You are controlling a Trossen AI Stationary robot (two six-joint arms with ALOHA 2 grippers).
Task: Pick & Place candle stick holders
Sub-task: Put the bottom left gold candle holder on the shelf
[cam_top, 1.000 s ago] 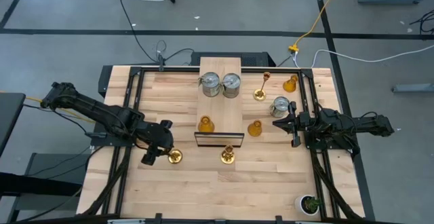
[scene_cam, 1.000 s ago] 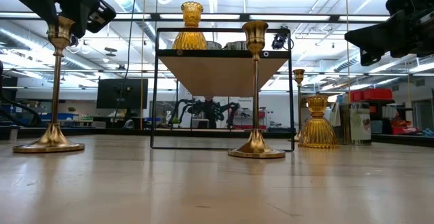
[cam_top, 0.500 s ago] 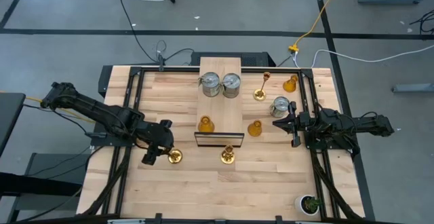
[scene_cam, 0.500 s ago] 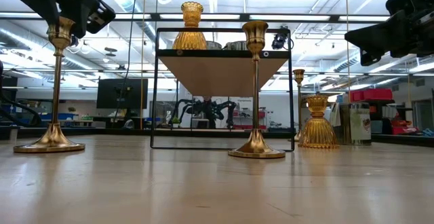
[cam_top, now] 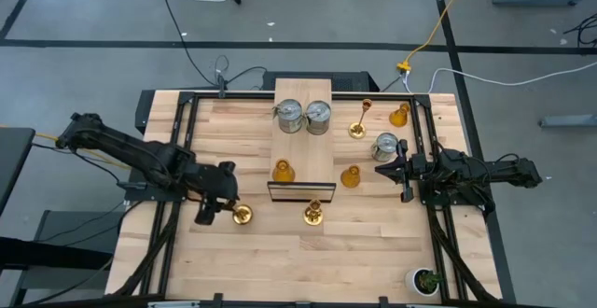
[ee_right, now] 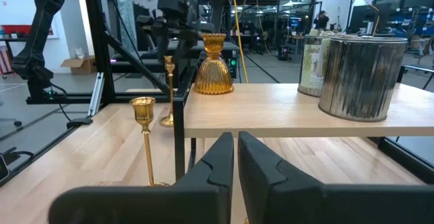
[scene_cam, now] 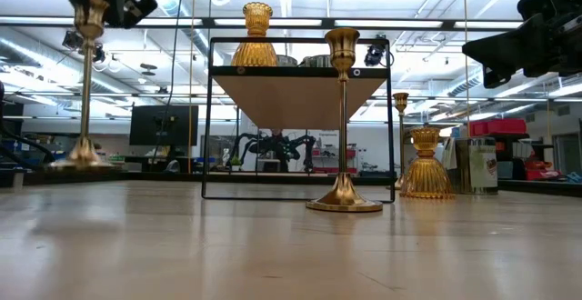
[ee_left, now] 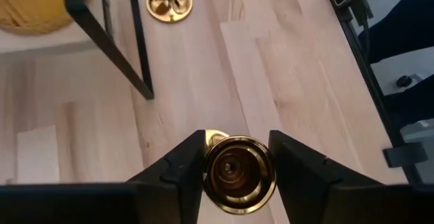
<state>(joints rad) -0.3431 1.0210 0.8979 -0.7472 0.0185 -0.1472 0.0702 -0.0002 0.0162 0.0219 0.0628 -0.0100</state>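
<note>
My left gripper point(cam_top: 224, 211) is shut on a slender gold candlestick point(scene_cam: 84, 91) near the table's left front; its round base point(cam_top: 242, 216) hangs above the wood. A second gold candlestick point(cam_top: 313, 215) stands in front of the small raised shelf point(cam_top: 317, 154). A third point(cam_top: 358, 127) stands right of the shelf. Two silver cans point(cam_top: 290, 117) and an amber holder point(cam_top: 283, 171) stand on the shelf. Another can point(cam_top: 385, 146) and two amber holders point(cam_top: 350, 176) point(cam_top: 399, 115) stand on the table. My right gripper point(cam_top: 381, 170) is shut and empty beside that can. My left gripper pinches the candlestick's top cup point(ee_left: 239, 176) between its two fingers point(ee_left: 190, 166), one on each side of the rim. The fingers come from above, pointing down. The candlestick hangs upright below them, its base point(scene_cam: 82, 161) lifted clear of the table.
The shelf's black metal frame point(ee_left: 112, 41) stands just right of the held candlestick. A small green potted plant point(cam_top: 427, 280) sits at the front right corner. Bare wood point(cam_top: 280, 261) lies along the near side of the table.
My left gripper has gone up with the gold candlestick. The candlestick, which stood with its base on the table, now hangs upright and clear of it. My right gripper has kept still.
</note>
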